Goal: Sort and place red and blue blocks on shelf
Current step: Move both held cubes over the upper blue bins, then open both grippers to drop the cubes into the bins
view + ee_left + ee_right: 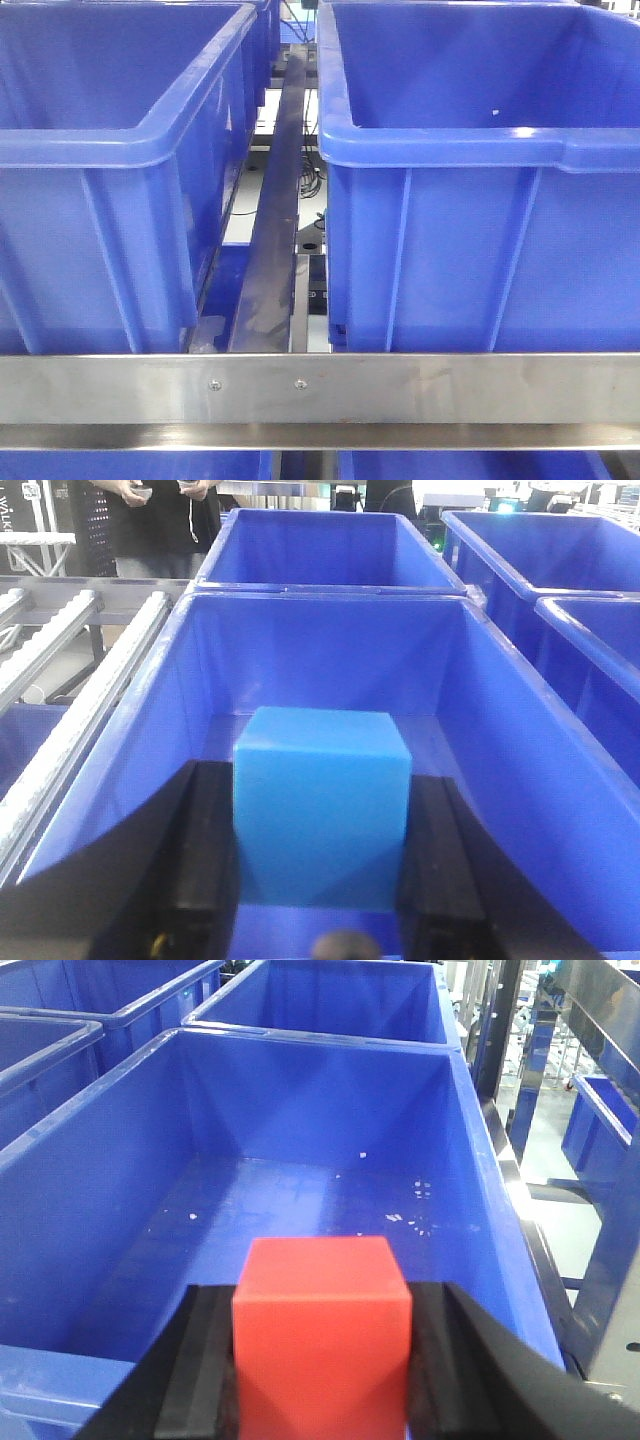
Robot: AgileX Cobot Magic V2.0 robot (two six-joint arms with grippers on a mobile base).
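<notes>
Left wrist: blue block [322, 805] upright, square-on.

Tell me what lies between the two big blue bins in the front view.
Between the left bin and the right bin runs a dark metal rail, going back from the shelf's steel front bar; front view only.

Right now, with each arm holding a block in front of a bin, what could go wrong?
1. The left gripper holds the blue block in front of a blue bin. Released into the bin from this height, it may bounce and be hard to spot against the same colour.
2. The right gripper holds the red block close to the near rim of its bin. Released too early, it may strike the rim or fall outside.
</notes>
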